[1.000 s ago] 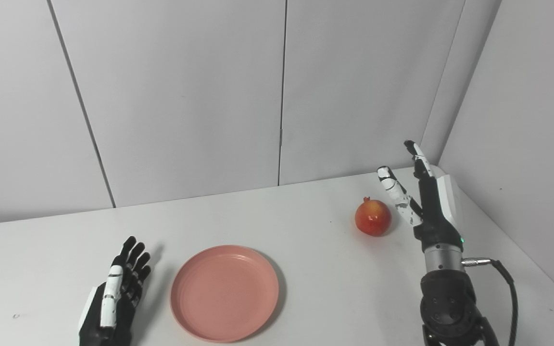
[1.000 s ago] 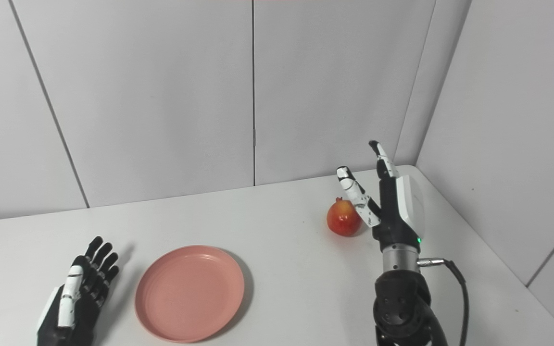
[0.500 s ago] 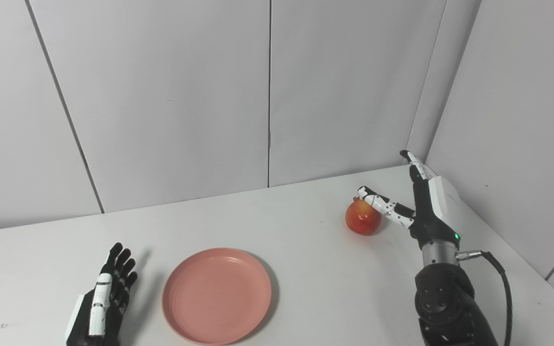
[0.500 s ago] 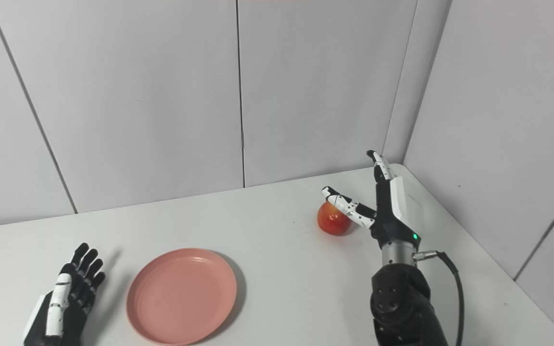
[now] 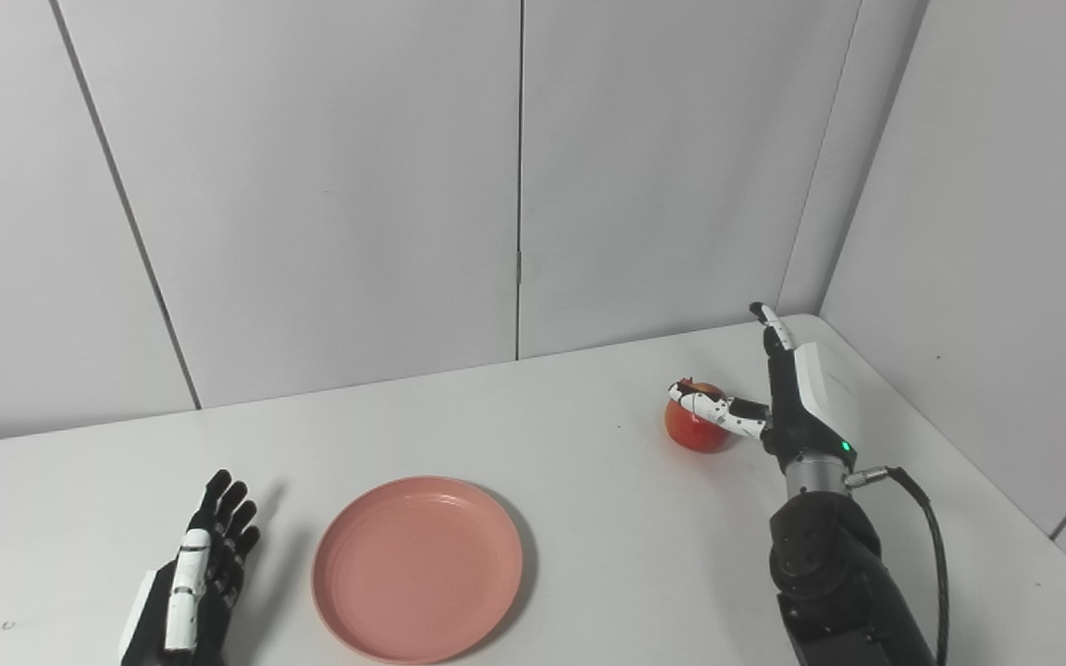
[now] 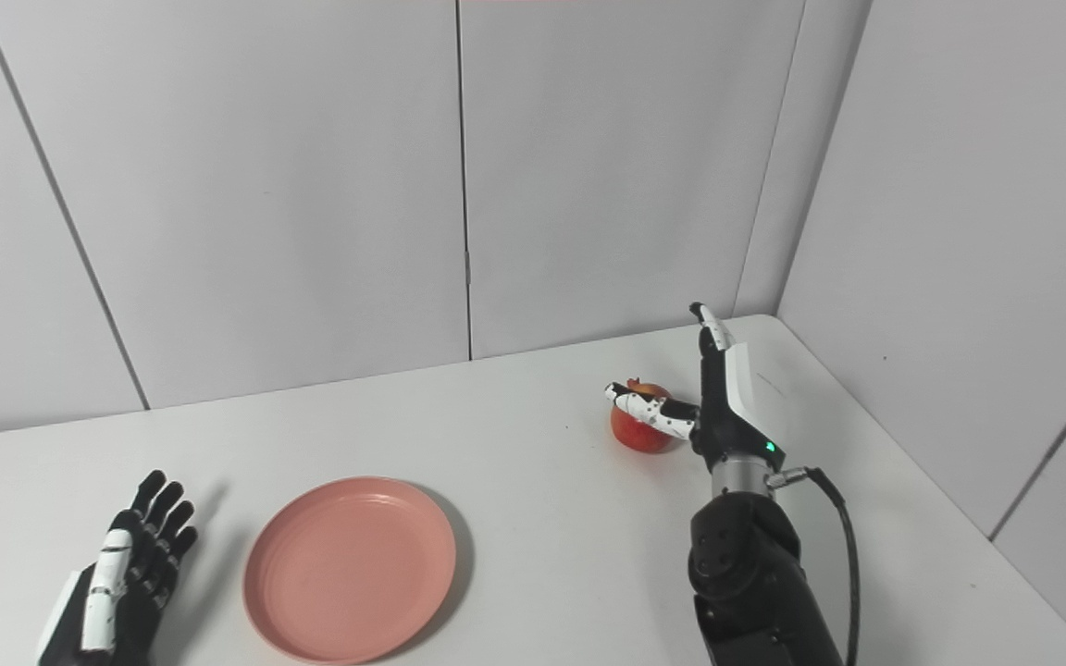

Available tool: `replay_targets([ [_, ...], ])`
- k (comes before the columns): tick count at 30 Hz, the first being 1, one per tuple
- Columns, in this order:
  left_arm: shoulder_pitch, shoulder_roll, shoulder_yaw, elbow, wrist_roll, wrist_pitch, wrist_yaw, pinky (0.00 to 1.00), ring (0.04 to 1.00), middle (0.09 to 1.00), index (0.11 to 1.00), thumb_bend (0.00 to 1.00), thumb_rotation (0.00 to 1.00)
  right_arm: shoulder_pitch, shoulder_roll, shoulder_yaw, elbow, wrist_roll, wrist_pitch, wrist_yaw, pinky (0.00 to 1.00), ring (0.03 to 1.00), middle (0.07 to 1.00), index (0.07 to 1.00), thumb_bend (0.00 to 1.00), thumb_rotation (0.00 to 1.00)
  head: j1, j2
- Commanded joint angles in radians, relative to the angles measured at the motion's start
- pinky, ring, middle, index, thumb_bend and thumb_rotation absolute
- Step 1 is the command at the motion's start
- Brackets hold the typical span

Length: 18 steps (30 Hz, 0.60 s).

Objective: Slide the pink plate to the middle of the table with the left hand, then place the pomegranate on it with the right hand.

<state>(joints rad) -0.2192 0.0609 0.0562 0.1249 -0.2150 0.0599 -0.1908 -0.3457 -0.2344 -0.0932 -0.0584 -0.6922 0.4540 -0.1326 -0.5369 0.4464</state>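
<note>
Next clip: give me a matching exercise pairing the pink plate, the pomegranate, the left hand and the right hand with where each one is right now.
Things:
1. pink plate
2. pomegranate
3. left hand
4. right hand

Places:
A. far right, thumb lying across the fruit
B. on the table just left of the plate, holding nothing
C. near edge, left of centre
D. on the table under the thumb

Pairs: 1-C, 2-D, 3-B, 4-A

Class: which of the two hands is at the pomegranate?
The right hand, thumb over the pomegranate; the left hand rests beside the pink plate.
</note>
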Motion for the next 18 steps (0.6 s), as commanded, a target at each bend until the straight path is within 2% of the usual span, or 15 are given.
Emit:
replay_targets([
  [1,0.011,0.011,-0.003,-0.001,0.003,0.021,0.002,1.0,0.991,1.0,0.993,0.32,1.0,-0.049,-0.028,0.007,-0.001,-0.009,-0.007,-0.024,0.71,0.849,0.899,0.897,0.83,0.48,0.0,0.003],
  [11,0.017,0.017,-0.004,-0.013,0.004,0.026,0.003,1.0,0.986,0.994,0.989,0.32,1.0,-0.089,-0.016,0.02,0.082,-0.024,0.015,0.005,0.76,0.872,0.91,0.909,0.86,0.51,-0.003,0.01],
  [18,0.017,0.018,-0.003,-0.02,0.002,0.036,0.004,1.0,0.983,0.992,0.982,0.32,1.0,-0.108,-0.02,0.026,0.141,0.001,0.014,0.005,0.77,0.877,0.913,0.911,0.88,0.49,-0.003,0.016],
])
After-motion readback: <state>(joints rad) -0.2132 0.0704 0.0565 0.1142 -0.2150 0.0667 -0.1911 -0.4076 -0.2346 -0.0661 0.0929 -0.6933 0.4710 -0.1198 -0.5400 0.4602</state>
